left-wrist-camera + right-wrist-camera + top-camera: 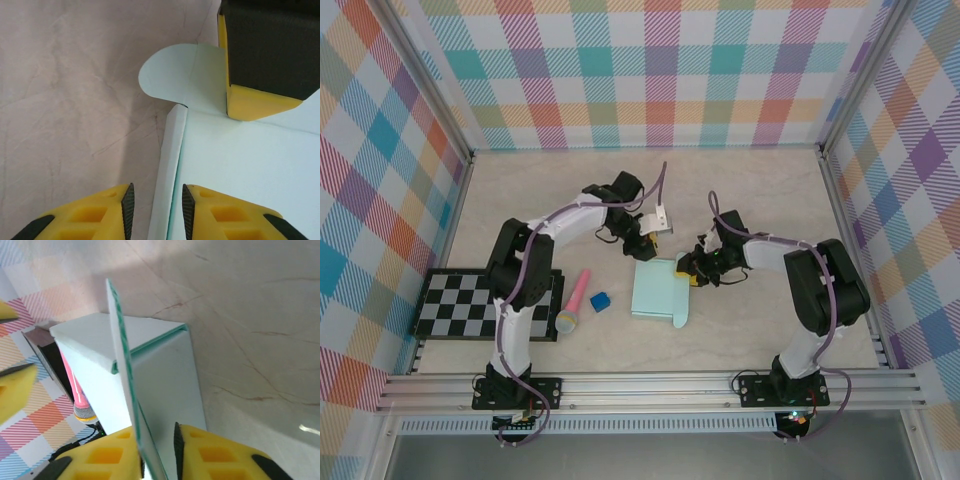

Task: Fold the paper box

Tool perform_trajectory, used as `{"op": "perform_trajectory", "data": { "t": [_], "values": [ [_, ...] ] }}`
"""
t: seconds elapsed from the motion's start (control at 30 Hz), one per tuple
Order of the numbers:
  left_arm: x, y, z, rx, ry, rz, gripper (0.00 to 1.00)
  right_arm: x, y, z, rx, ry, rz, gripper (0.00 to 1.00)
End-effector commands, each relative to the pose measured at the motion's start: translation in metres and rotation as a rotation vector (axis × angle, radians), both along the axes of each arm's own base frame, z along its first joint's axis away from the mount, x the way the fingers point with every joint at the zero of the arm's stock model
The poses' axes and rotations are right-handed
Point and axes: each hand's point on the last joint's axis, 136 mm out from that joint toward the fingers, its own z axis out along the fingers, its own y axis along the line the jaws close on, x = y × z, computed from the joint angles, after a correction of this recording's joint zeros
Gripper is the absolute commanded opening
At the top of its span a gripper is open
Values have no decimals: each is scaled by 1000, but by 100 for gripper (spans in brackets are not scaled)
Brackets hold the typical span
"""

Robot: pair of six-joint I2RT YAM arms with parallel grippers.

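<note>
The paper box [658, 290] is pale mint card and lies mid-table, partly folded, with a rounded flap [165, 70] along its right side. My left gripper [655, 243] hovers over its far left corner. In the left wrist view the box's folded side edge [167, 165] runs between the left gripper's [157, 195] pads, touching neither, so it is open. My right gripper [688, 268] is at the box's far right corner. Its pads [156, 432] straddle an upright flap [120, 340]; the left pad is against the card and a narrow gap remains at the right pad.
A pink microphone [575, 300] and a tiny dark blue cube [600, 301] lie just left of the box. A black-and-white checkered board [480, 305] sits at the near left. Plaid walls enclose the table on three sides.
</note>
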Motion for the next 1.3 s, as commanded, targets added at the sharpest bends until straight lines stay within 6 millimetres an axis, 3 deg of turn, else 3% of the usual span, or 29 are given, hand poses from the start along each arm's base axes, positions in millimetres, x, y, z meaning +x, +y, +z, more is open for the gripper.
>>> {"op": "perform_trajectory", "data": {
  "t": [0.0,0.2,0.33,0.53,0.9,1.17,1.27],
  "values": [
    [-11,-5,-7,32,22,-57,33,-18,-12,-27,-99,67,27,21],
    [-12,-3,-20,94,1,-94,33,-17,-11,-25,-99,58,28,21],
    [-7,-3,-23,109,-16,-98,25,-17,-9,-22,-97,50,38,21],
    [-6,-7,-22,104,-10,-114,24,-18,-7,-20,-100,42,50,20],
    [-13,1,-48,257,-42,-201,24,-18,-6,-19,-101,33,59,22],
    [-19,6,-65,361,-48,-265,10,-15,-6,-12,-100,10,53,23],
    [-20,7,-65,373,-52,-270,0,-14,-6,-9,-97,1,51,25]
  ]
}}
